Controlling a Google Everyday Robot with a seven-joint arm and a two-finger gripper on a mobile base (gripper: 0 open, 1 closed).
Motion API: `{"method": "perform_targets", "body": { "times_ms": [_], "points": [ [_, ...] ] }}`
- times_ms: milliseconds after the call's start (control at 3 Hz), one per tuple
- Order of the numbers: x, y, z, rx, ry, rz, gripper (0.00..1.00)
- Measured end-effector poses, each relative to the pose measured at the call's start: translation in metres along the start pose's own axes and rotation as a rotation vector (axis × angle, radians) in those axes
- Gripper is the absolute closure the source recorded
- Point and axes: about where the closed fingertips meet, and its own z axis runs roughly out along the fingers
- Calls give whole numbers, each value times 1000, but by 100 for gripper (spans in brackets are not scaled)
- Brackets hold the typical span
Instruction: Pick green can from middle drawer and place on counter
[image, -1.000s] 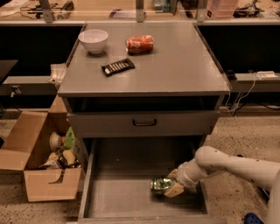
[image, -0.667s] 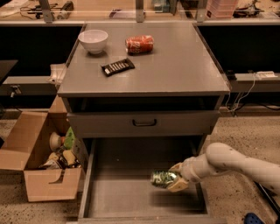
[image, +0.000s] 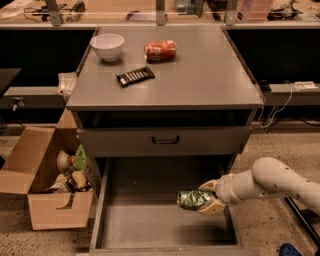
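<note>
Lifted the green can a bit higher and slightly right compared with a second ago, up from its lower spot near the drawer floor. Got the gripper clamped on the can's right end, one tan finger over the top and the other underneath. Holding it on its side, silver end pointing left, over the right-hand part of the middle drawer. Looks clear of the floor, going by the dark shadow below it on the bare grey metal. Reaching in from the right edge of the view with the white arm, wrist just over the drawer's right wall.

Moving out: shut narrower drawer front with a black handle right above the open one. Up top on the counter, a white bowl at the back left, a red can lying on its side near it to the right, and a black bar-shaped thing nearer the front, can't tell what exactly. All three apart from each other. Down on the floor at left, an open cardboard box full of odds and ends, just beside the drawer's left wall.
</note>
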Motion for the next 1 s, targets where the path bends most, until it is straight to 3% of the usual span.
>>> {"method": "perform_targets", "body": {
  "times_ms": [333,667,1000],
  "points": [
    [0,0,2,-2,0,2,100],
    [-36,2,-38,17,-63,-52,100],
    [-97,14,-91,46,-123,-152,100]
  ]
}}
